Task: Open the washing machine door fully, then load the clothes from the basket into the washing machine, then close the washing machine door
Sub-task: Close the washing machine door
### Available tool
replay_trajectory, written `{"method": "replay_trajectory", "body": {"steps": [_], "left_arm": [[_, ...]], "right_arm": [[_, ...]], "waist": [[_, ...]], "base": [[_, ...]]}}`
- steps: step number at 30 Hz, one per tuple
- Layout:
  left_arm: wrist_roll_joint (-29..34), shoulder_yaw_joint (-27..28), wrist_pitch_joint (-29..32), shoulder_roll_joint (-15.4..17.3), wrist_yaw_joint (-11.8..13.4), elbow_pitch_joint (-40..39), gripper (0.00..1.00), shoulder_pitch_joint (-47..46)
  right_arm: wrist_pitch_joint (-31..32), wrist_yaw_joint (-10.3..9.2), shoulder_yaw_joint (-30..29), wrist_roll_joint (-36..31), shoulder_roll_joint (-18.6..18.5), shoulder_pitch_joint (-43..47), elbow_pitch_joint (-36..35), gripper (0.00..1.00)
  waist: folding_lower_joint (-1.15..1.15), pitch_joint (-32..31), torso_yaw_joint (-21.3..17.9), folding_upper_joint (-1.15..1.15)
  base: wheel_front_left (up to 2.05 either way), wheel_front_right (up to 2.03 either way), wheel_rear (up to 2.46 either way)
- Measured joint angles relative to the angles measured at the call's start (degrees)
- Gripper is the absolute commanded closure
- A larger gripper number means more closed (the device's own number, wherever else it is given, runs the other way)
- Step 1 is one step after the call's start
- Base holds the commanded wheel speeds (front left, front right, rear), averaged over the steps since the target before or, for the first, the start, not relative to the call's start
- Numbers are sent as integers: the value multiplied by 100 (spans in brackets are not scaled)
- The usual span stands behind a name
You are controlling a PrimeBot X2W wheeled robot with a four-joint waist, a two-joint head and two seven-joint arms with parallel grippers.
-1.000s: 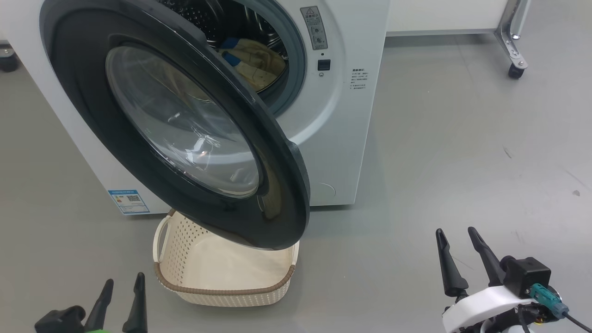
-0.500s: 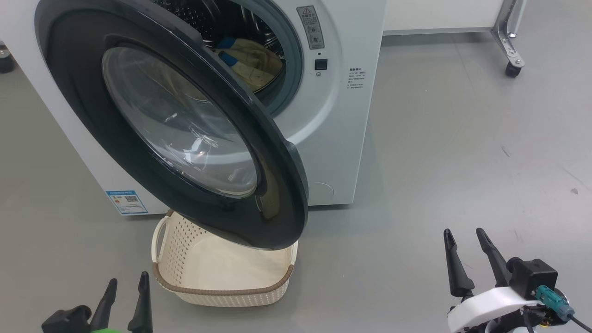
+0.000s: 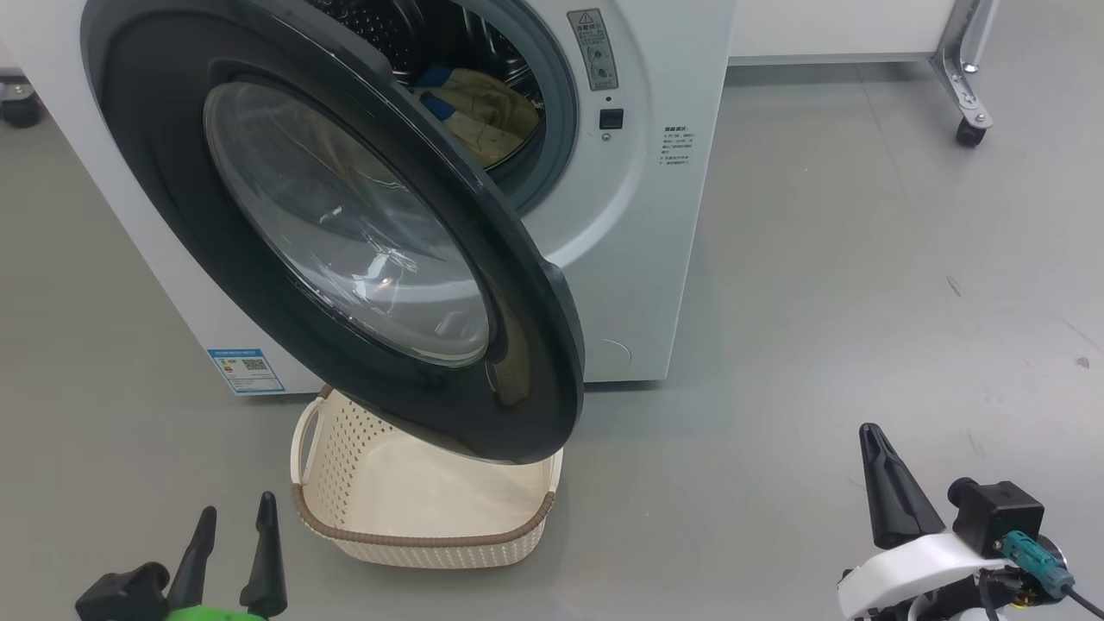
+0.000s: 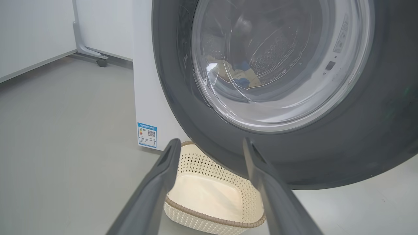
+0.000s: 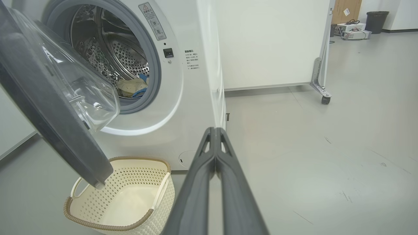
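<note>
**Clothes in the drum, door ajar over the basket**

Nearest us, at 7 o'clock in the head view, our left gripper [image 3: 237, 504] has its two long dark tapered fingers [image 4: 156, 182] spread apart, holding nothing. At 5 o'clock our right gripper [image 3: 870, 431] has its fingers pressed flat together into one matte spike, also gripping nothing. Both hang above the smooth grey floor [image 3: 819, 285].

The basket [image 3: 414, 542] stands at 1 o'clock from the left gripper, near it but apart, and at 9 o'clock from the right gripper, well apart. It is a rounded cream plastic tub with perforated walls, a brown woven-look rim and white handles. We see its smooth pale bottom.

Beyond it, the door [image 3: 164, 181] stands partly swung out, with a glossy black ring around a bulging clear bowl, and its lower edge hangs over the basket's far end.

Farthest, at 12 o'clock, the white washer [image 3: 642, 224] shows a grey rubber gasket [image 5: 156, 75] and a perforated steel drum [image 5: 127, 55]. The clothes [image 3: 487, 108] lie crumpled in the drum, soft cream cloth with blue bands.
</note>
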Motion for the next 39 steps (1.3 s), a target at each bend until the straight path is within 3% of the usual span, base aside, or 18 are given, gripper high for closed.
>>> {"method": "replay_trajectory", "body": {"steps": [8,14,18,25,32,39], "left_arm": [[155,157,0,-104,-52,-29,0,69],[241,225,0,-190,-98,-36,0,119],[293,258,0,-223,-127,-44,0,124],[391,197,0,-318,-185,-38,0,125],[502,115,0,-405,-203,-33,0,112],[547,82,0,-493,-247,-107,0,71]], "right_arm": [[0,0,-151,0,55,-13,-113,100],[0,-1,-180,33,118,-514,-817,100],[-1,0,279,110,148,-1139,-1529,100],[-7,0,1749,224,159,-1933,-2287,100],[-7,0,2927,497,154,-1898,-1574,100],[-5,0,3078,653,151,-1642,-627,100]], "waist": [[0,5,33,0],[0,4,48,0],[0,6,71,0],[0,32,183,0],[0,102,404,0],[0,241,658,0]], "base": [[0,0,0],[0,0,0],[0,0,0],[0,0,0],[0,0,0],[0,0,0]]}}
